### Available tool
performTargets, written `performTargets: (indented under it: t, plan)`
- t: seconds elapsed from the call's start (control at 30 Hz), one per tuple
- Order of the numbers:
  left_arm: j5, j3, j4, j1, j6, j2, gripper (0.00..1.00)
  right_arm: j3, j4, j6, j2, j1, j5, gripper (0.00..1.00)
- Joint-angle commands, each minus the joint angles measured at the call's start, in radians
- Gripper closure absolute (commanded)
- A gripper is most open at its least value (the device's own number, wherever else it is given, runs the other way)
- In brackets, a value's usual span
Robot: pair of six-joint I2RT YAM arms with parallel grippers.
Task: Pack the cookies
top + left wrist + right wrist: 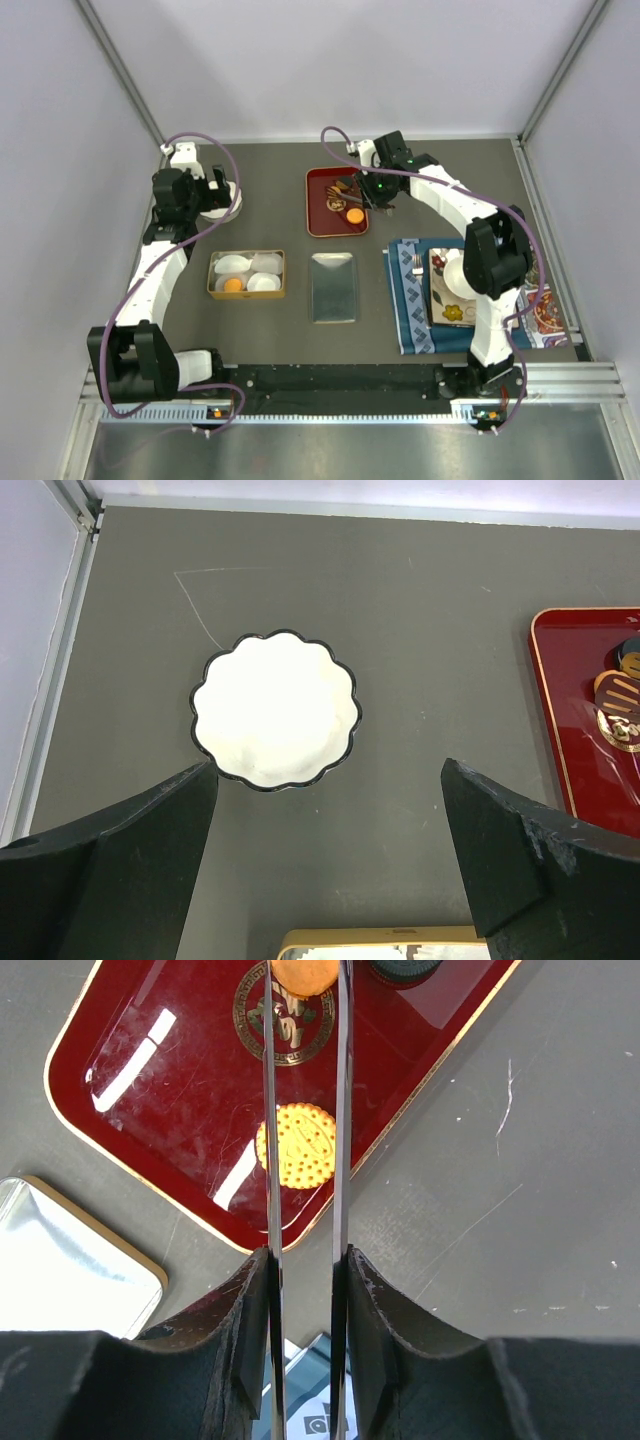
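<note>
Four cookies are counted, three orange and one black. One orange cookie [233, 285] is seated in a white cup inside the gold tin [247, 296]. A second orange cookie [297, 1145] lies flat on the red tray [180, 1110], close to the tray's rim near a corner. A third orange cookie [305, 972] and the black cookie [405, 970] are also on the tray, both cut off by the top of the right wrist view. One pair of metal tongs [268, 1110] is clamped between the closed fingers of the right gripper [305, 1260]. Its two blades run nearly parallel with a narrow gap, and the second cookie is seen through that gap. The tips are cut off beside the third cookie, so it cannot be told whether anything is pinched. The left gripper [330, 770] is spread wide and holds nothing, poised above one loose white bowl [275, 708], which has bare grey table [430, 610] on every side. One silver lid [333, 287] lies between the tin and the blue cloth [410, 300], apart from both. The cups inside the tin are four in number. Only the tin's rim shows in the left wrist view.
</note>
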Motion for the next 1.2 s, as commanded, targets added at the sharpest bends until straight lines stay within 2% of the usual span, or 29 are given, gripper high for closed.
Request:
performTargets:
  t: [0.0, 0.5, 0.9, 1.17]
  plan:
    - [0.019, 0.0, 0.054, 0.005, -0.012, -0.021, 0.01, 0.008, 0.021, 0.005, -0.082, -0.01, -0.021, 0.78]
    - [0.016, 0.018, 0.045, 0.005, -0.01, -0.011, 0.01, 0.04, -0.026, -0.002, -0.168, 0.027, -0.04, 0.78]
    - [-0.03, 0.096, -0.001, 0.005, -0.035, 0.068, 0.01, 0.04, -0.059, -0.022, -0.274, 0.22, -0.075, 0.77]
    - [-0.021, 0.135, -0.012, 0.008, -0.045, 0.092, 0.01, 0.086, -0.065, -0.036, -0.226, 0.361, -0.084, 0.77]
